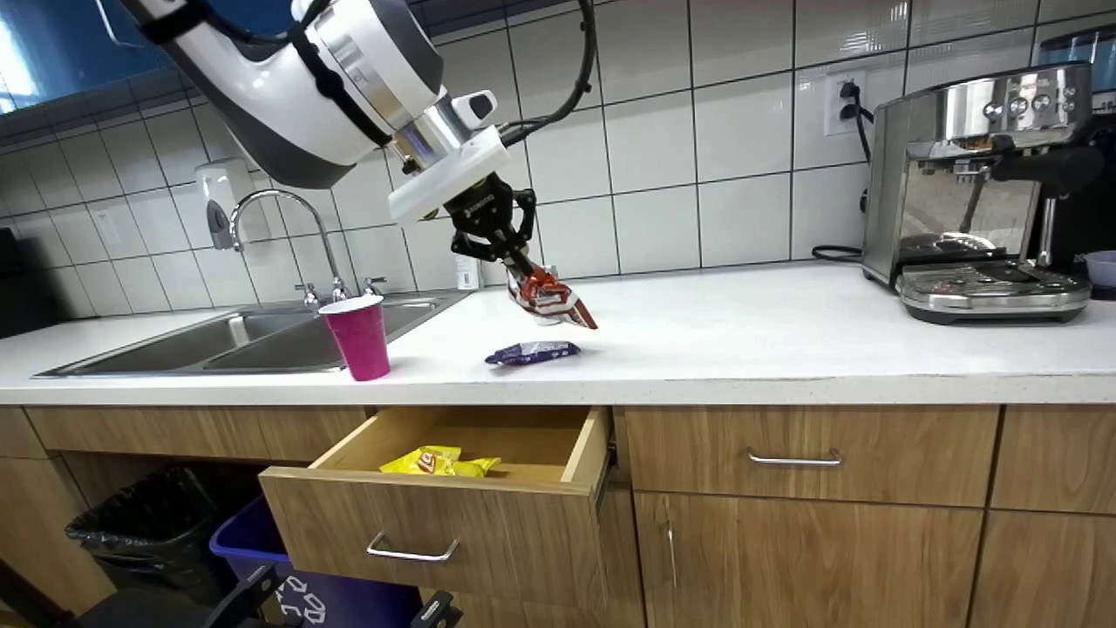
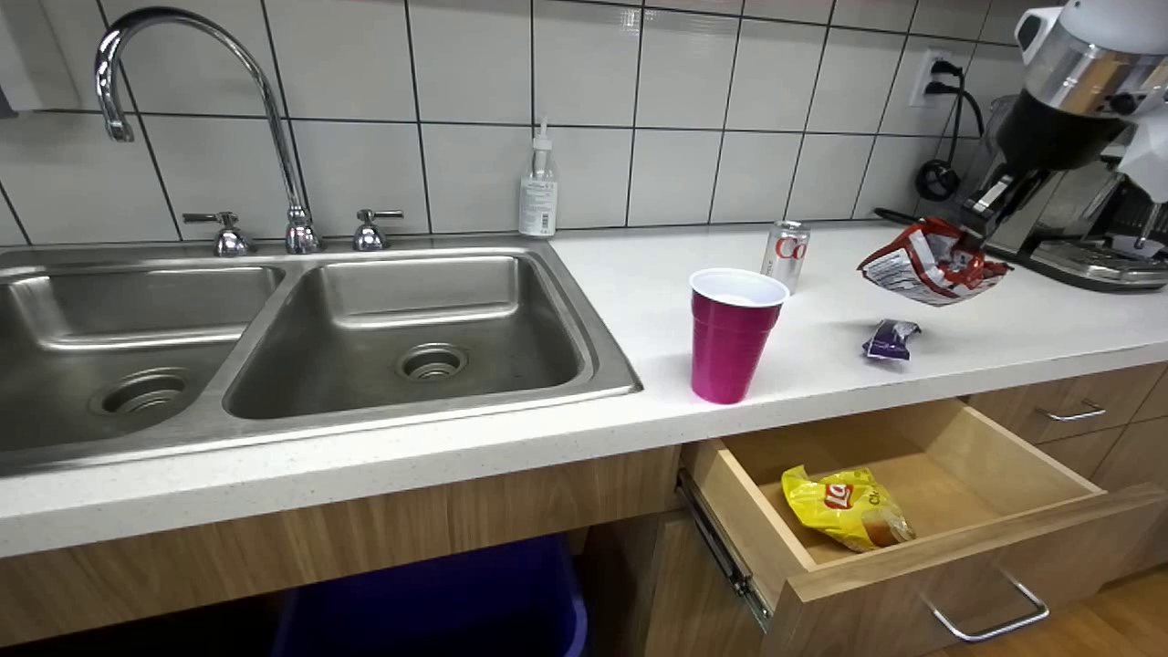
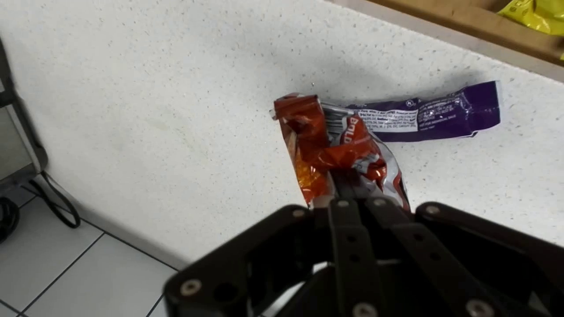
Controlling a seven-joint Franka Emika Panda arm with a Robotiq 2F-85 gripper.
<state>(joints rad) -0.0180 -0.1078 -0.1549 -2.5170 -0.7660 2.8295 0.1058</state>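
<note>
The gripper [image 3: 346, 180] has its fingers drawn nearly together on a crumpled red bag [image 3: 308, 132], a narrow pinch that likely suits soft foil, though how much is trapped is hard to tell in the dark wrist view. Held up above the counter [image 1: 741, 331], the bag clears the purple packet [image 1: 532, 352] at about seven o'clock in an exterior view; farther toward seven, the open drawer's [image 1: 506, 532] walls contain the yellow bag [image 1: 427, 460].

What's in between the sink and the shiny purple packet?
In an exterior view, the pink cup stands between the sink and the purple packet; the silver can is farther back.
</note>
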